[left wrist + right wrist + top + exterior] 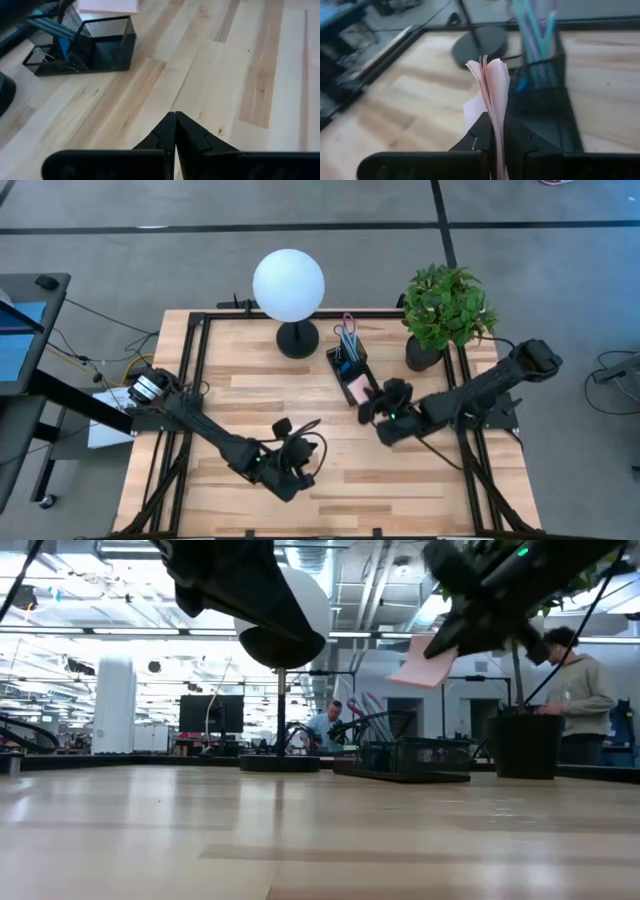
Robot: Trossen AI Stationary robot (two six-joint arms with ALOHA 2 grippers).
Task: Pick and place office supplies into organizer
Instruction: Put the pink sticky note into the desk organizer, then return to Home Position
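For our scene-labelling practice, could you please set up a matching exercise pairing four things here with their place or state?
Things:
1. pink sticky-note pad
2. left gripper
3. pens
4. organizer

States:
A. standing in the cup section
B. pinched between the right gripper fingers
C. shut, holding nothing
D. on the table beside the lamp base

Pairs: 1-B, 2-C, 3-A, 4-D

Pale wood table point(240, 390), black wire-mesh organizer point(107, 37), pink paper pad point(492, 95).
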